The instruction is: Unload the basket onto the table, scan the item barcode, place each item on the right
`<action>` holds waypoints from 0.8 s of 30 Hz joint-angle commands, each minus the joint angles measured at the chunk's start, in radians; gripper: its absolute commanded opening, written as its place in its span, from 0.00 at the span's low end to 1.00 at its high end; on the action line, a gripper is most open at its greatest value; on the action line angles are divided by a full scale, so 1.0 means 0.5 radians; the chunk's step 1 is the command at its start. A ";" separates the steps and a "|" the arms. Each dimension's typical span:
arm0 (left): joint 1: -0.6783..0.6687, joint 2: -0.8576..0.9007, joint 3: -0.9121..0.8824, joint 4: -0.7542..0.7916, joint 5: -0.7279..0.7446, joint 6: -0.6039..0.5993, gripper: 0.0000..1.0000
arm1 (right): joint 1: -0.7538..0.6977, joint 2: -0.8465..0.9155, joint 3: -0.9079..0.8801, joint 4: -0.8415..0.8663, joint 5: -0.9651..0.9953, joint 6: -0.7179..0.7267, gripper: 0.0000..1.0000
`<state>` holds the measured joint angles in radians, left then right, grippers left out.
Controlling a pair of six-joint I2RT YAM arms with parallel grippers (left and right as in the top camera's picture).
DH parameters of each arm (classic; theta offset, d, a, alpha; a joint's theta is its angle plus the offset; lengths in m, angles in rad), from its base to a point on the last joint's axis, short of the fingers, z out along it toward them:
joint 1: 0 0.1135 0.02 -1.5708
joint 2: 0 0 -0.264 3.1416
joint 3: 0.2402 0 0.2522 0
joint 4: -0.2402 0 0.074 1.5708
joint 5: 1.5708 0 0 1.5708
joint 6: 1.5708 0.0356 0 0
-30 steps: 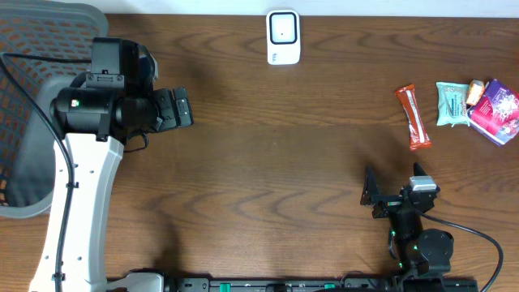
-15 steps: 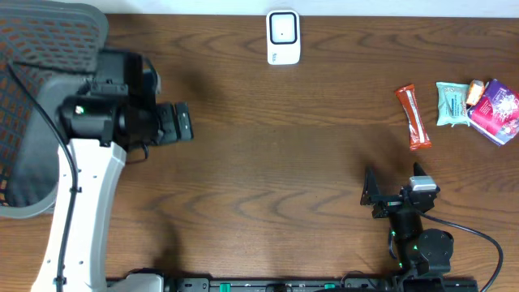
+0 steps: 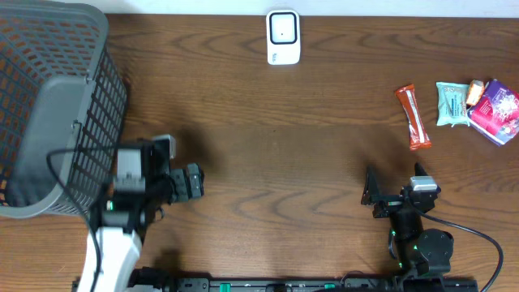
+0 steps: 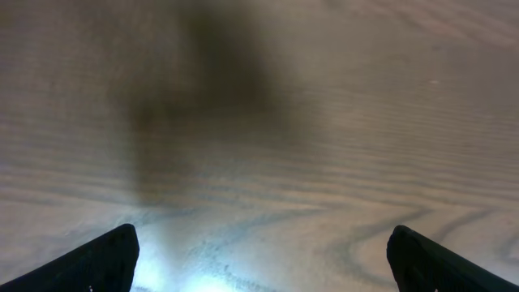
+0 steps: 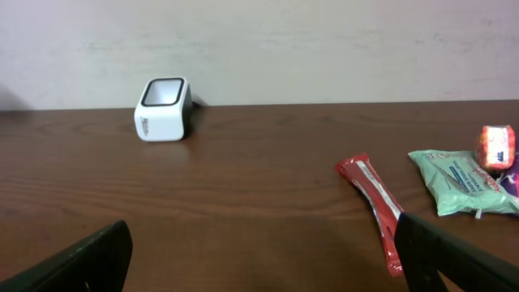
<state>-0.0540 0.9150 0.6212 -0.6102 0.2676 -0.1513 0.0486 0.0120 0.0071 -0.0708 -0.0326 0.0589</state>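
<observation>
Both pincers, left gripper (image 3: pixel 193 181) and right gripper (image 3: pixel 395 186), stand spread and empty. Well right of the scanner (image 3: pixel 283 36) lie the snack packets (image 3: pixel 452 104), red bar (image 3: pixel 413 118) nearest it, probably queued within the right gripper's reach.

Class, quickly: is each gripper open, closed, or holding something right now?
Left gripper: open, holding nothing.
Right gripper: open, holding nothing.

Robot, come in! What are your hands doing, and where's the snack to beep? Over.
Left gripper open, empty, near basket. Right gripper open, empty. Red snack bar untouched, far right; scanner at far edge. Nothing between them.
</observation>
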 commanded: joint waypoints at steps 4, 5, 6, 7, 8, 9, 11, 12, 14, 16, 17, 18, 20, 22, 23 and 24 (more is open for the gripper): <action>0.005 -0.514 -0.334 0.188 0.123 0.041 0.98 | -0.018 -0.013 -0.004 -0.008 0.009 -0.024 0.99; 0.005 -0.606 -0.390 0.213 0.125 0.041 0.98 | -0.018 -0.013 -0.004 -0.008 0.009 -0.024 0.99; 0.005 -0.671 -0.429 0.230 0.129 0.041 0.98 | -0.018 -0.013 -0.004 -0.008 0.009 -0.024 0.99; 0.005 -0.745 -0.475 0.249 0.130 0.040 0.98 | -0.018 -0.013 -0.004 -0.008 0.009 -0.024 0.99; 0.005 -0.816 -0.514 0.262 0.131 0.040 0.98 | -0.018 -0.013 -0.004 -0.008 0.009 -0.024 0.99; 0.005 -0.883 -0.549 0.271 0.130 0.040 0.98 | -0.018 -0.013 -0.004 -0.008 0.009 -0.024 0.99; 0.005 -0.997 -0.607 0.285 0.130 0.040 0.98 | -0.018 -0.013 -0.004 -0.008 0.009 -0.024 0.99; 0.005 -1.043 -0.629 0.298 0.130 0.040 0.98 | -0.018 -0.013 -0.004 -0.008 0.009 -0.024 0.99; 0.005 -1.097 -0.658 0.321 0.128 0.041 0.98 | -0.018 -0.013 -0.004 -0.008 0.009 -0.024 0.99; 0.005 -1.136 -0.686 0.370 0.129 0.041 0.98 | -0.018 -0.013 -0.004 -0.008 0.009 -0.023 0.99; 0.005 -1.151 -0.698 0.399 0.129 0.041 0.98 | -0.018 -0.013 -0.004 -0.008 0.009 -0.024 0.99; 0.005 -1.170 -0.714 0.434 0.128 0.041 0.98 | -0.018 -0.013 -0.004 -0.008 0.009 -0.024 0.99; 0.005 -1.218 -0.761 0.517 0.128 0.041 0.98 | -0.018 -0.013 -0.004 -0.008 0.009 -0.024 0.99; 0.005 -1.283 -0.829 0.621 0.128 0.041 0.98 | -0.018 -0.013 -0.004 -0.008 0.009 -0.024 0.99; 0.005 -1.318 -0.871 0.683 0.129 0.041 0.98 | -0.018 -0.013 -0.004 -0.008 0.009 -0.024 0.99; 0.005 -1.348 -0.908 0.739 0.129 0.040 0.98 | -0.018 -0.013 -0.004 -0.008 0.009 -0.024 0.99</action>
<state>-0.0540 0.2806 0.2104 -0.2798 0.3168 -0.1482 0.0486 0.0120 0.0071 -0.0704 -0.0315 0.0589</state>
